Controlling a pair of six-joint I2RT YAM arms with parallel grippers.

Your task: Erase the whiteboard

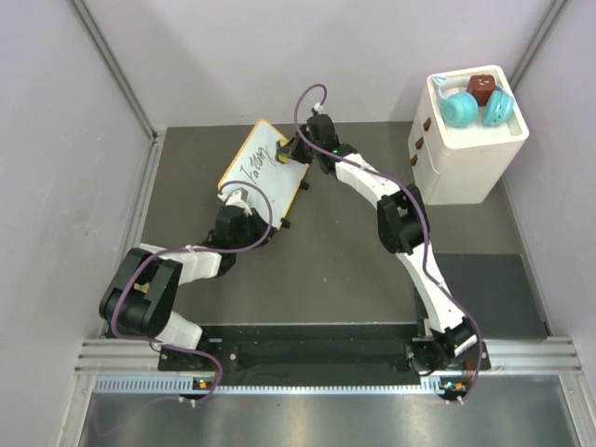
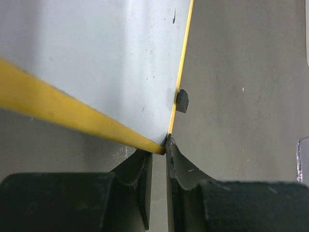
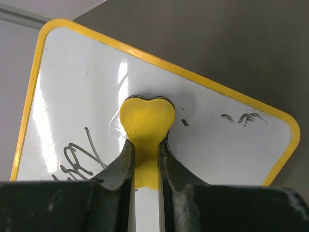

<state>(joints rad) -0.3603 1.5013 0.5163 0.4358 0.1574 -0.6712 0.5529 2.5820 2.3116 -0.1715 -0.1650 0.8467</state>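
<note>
Pinching the whiteboard (image 1: 263,172) by its yellow frame at the near corner, the left claw (image 2: 166,145) stands narrow, both fingers closed on the edge, seemingly to steady the board. The board sits on the dark desk (image 1: 354,270), left of centre and toward the far wall, turned at a slant. The right claw (image 3: 146,145) is likewise narrow, clamped on a small yellow bone-shaped eraser (image 3: 147,118) whose rounded head rests against the white face near the board's far end.

Around the eraser and toward one corner the surface is mostly white, with only a few broken strokes (image 3: 244,117) and a faint smear. On the eraser's other side, bold black handwriting (image 3: 77,157) is intact, and the overhead view shows it running across the middle of the board.

The job therefore looks to be in its early part: one end is nearly wiped, while the leftover flecks and the main body of writing have yet to be cleaned. A white box (image 1: 461,168) stands well apart on the right.
</note>
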